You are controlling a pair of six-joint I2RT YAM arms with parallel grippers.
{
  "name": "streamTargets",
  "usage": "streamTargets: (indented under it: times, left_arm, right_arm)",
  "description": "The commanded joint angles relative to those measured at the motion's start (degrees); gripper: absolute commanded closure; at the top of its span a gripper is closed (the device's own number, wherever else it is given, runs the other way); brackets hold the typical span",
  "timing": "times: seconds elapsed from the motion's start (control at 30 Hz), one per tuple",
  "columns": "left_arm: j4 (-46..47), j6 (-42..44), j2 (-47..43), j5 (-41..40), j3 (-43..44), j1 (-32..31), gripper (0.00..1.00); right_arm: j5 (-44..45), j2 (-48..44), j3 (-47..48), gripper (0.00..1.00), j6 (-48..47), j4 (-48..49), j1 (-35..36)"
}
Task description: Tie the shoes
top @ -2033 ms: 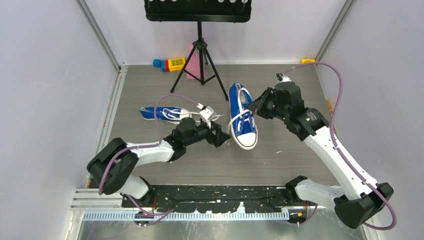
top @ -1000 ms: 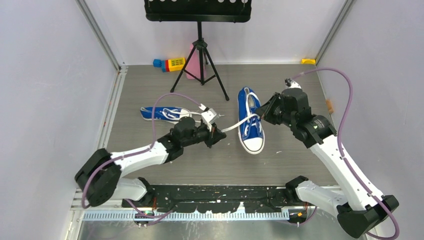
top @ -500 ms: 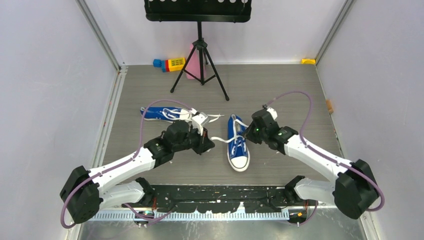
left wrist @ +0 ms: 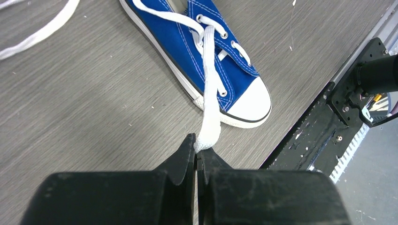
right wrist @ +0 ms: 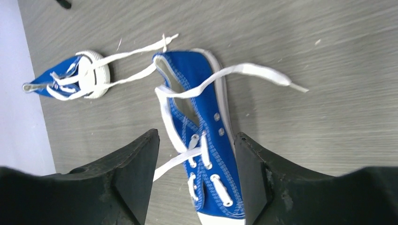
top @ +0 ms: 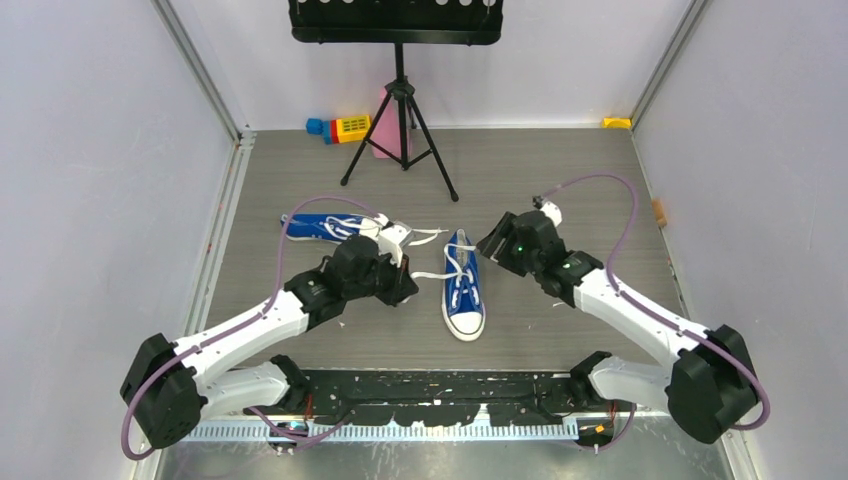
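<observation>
Now, our entries as things stand. First, the near shoe [top: 463, 298]: lower centre of the overhead frame, upright, toe toward the bottom edge. A second ago it lay further up and right, so we log it as drawn in between the arms. Second, the left gripper [left wrist: 196, 145]: fingers together, clamped on one lace [left wrist: 210, 108] that runs fairly straight from the eyelets past the toe cap. Third, the right gripper [right wrist: 196, 140]: fingers newly apart, holding nothing, hovering just right of the shoe's ankle opening; we read a release. Fourth, the loose lace [right wrist: 256, 68]: lying slack on the table [right wrist: 328, 122], upper right of the right wrist frame. Fifth, the second shoe [top: 325, 227]: left of centre, laces trailing. Our judgement: no knot yet; the loose lace needs regrasping before any crossing.
</observation>
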Motion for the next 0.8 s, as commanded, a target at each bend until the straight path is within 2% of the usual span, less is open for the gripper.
streamTargets:
  times: [0.0, 0.2, 0.3, 0.5, 0.63, 0.77]
  left_arm:
    - [-2.6, 2.7, -0.6, -1.2, 3.7, 0.3, 1.00]
    - [-3.9, 3.9, 0.2, -1.9, 4.8, 0.2, 1.00]
    - [-3.8, 4.0, 1.6, -1.9, 5.8, 0.3, 1.00]
    - [-3.1, 4.5, 4.2, -1.9, 8.2, 0.2, 1.00]
    - [-2.9, 5.1, 6.0, -2.0, 9.9, 0.3, 1.00]
    - [-3.1, 5.8, 7.2, -2.1, 11.4, 0.3, 1.00]
  right_arm:
    - [-2.4, -3.1, 1.5, 0.32, -8.7, -3.8, -5.9]
    - [-2.9, 2.6, 5.4, 0.31, -19.6, -8.3, -7.9]
    - [-4.3, 8.3, 8.1, 0.30, -23.9, -9.5, -7.9]
    - [-4.0, 18.3, 13.2, 0.24, -27.6, -10.9, -7.7]
    - [-2.4, 23.7, 15.7, 0.24, -29.6, -11.0, -7.7]
    - [-1.8, 27.1, 17.4, 0.29, -31.0, -10.8, -7.7]
